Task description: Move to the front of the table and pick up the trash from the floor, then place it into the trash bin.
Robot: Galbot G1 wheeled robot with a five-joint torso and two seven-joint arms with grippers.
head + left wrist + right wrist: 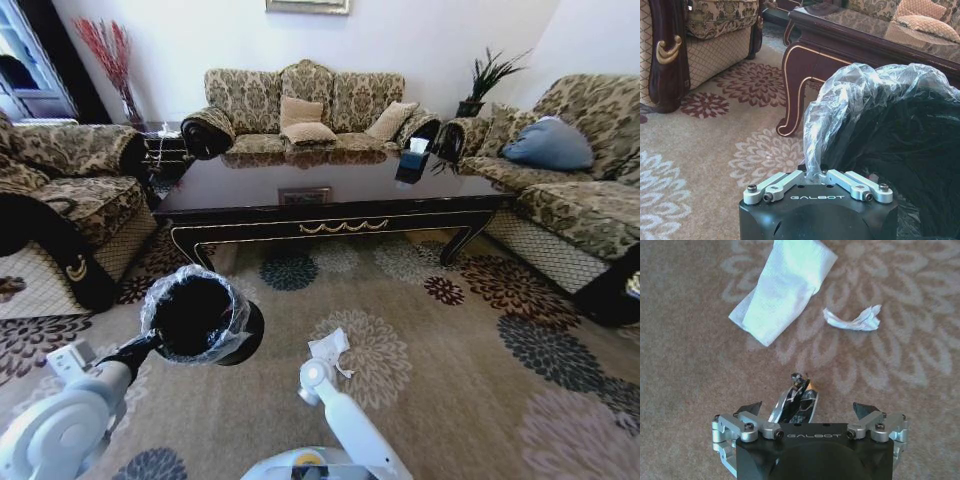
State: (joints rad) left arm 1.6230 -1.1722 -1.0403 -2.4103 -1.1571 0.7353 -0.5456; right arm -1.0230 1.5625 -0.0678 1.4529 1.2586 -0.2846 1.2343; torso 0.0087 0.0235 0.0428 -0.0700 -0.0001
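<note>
The left end effector (817,175) was closed on the rim of the small round black trash bin (200,318) with its crinkled clear plastic liner, holding it upright, mouth up, above the flowered beige carpet (450,380) in front of the robot's left side. The right end effector (810,412) hung low over the carpet with its fingers spread wide and nothing between them. Just under its open span lay a small dark, shiny wrapper-like piece of trash (795,402), its long axis running away from the wrist. Farther out lay a flattened white paper napkin (782,287), its length set on a diagonal, and beside it, apart, a small crumpled white scrap (852,320). Beyond, the large low table (330,195) of glossy dark wood with gold scroll trim stood broadside before the patterned sofa (305,105).
</note>
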